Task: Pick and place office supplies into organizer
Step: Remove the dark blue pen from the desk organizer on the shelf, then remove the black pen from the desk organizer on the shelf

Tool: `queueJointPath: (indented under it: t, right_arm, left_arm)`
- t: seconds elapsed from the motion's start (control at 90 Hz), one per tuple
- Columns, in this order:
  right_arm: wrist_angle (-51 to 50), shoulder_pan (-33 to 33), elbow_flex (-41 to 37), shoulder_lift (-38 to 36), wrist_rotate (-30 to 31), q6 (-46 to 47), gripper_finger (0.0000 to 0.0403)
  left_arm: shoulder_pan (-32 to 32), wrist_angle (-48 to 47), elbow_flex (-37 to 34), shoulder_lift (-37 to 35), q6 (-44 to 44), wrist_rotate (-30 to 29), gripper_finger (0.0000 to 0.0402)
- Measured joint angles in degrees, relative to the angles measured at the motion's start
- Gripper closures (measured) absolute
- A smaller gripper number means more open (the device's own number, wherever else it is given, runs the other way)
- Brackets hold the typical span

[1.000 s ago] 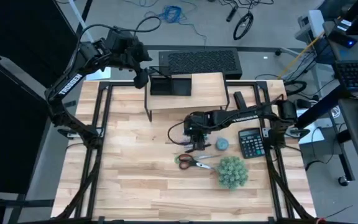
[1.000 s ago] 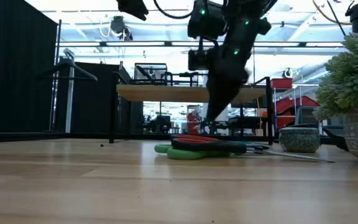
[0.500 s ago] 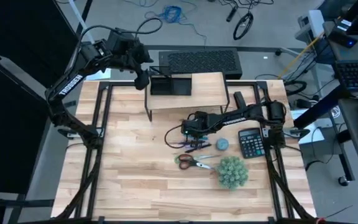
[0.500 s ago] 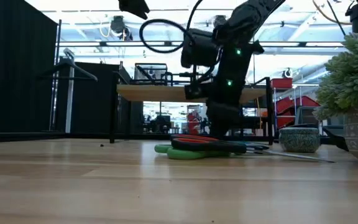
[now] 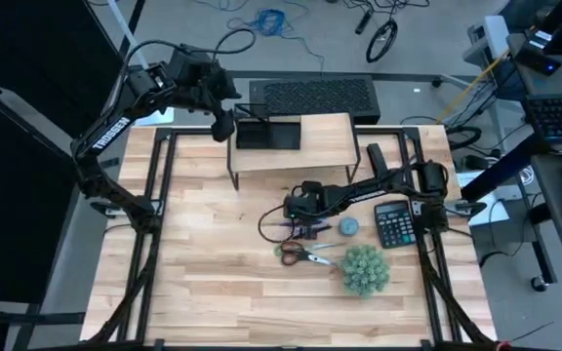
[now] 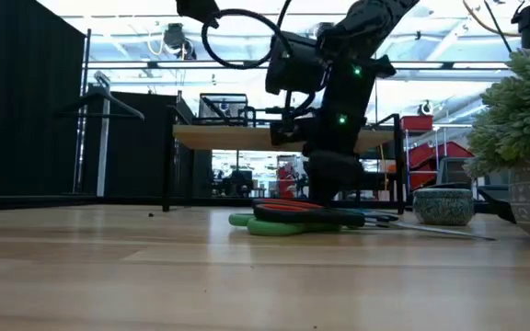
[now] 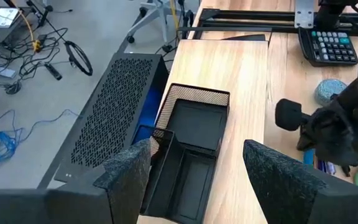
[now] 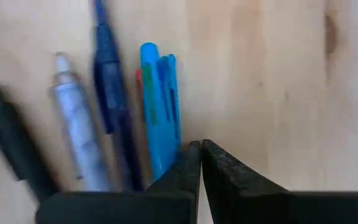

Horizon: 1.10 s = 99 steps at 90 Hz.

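Right gripper [image 8: 199, 163] closed, low beside pens [image 8: 157, 106].

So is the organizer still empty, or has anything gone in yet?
Empty as far as shown: in the left wrist view the organizer shows bare black compartments, and the pens lie on the table by the right gripper.

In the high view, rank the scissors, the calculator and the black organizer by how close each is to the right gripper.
From the right gripper, low over the pens at table centre:
1. Scissors, just in front of it.
2. Black organizer, on the wooden riser at the back, below the left gripper.
3. Calculator, off toward the right edge.
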Motion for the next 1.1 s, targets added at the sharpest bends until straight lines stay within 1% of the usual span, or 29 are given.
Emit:
queueJointPath:
  t: [0.233,0.311,0.433,0.622,0.744,0.844,0.956,1.1]
  right_arm:
    - [-1.1,1.2,0.1,-0.3,-0.5,0.8,0.0403]
    - [-2.9,1.1,0.8,-1.0,-1.9,1.3,0.0403]
    - [-6.0,1.2,4.5,-3.6,-1.5,0.8,0.0403]
    - [-10.4,-0.5,11.3,-7.5,-0.9,-2.7,0.0403]
    - [-10.1,-3.6,14.6,-10.7,-0.5,-6.2,0.0403]
    - [-8.9,-7.5,16.5,-12.7,-0.4,-9.4,0.0403]
    - [-4.6,-12.6,18.2,-14.8,-0.5,-12.6,0.0403]
    - [3.3,-18.2,19.9,-14.7,-0.7,-16.8,0.0403]
  left_arm:
    - [0.0,0.0,0.0,0.0,0.0,0.0,0.0158]
    - [0.0,0.0,0.0,0.0,0.0,0.0,0.0158]
    - [0.0,0.0,0.0,0.0,-0.1,-0.7,0.0158]
    - [1.2,0.0,0.0,0.0,-0.1,-2.5,0.0158]
    - [3.5,0.0,0.0,0.0,-0.1,-3.3,0.0158]
    - [5.7,0.3,0.0,0.3,0.3,-3.5,0.0158]
    - [9.0,1.0,0.0,0.6,0.4,-3.5,0.0158]
    - [13.5,3.1,0.0,1.6,0.4,-3.0,0.0158]
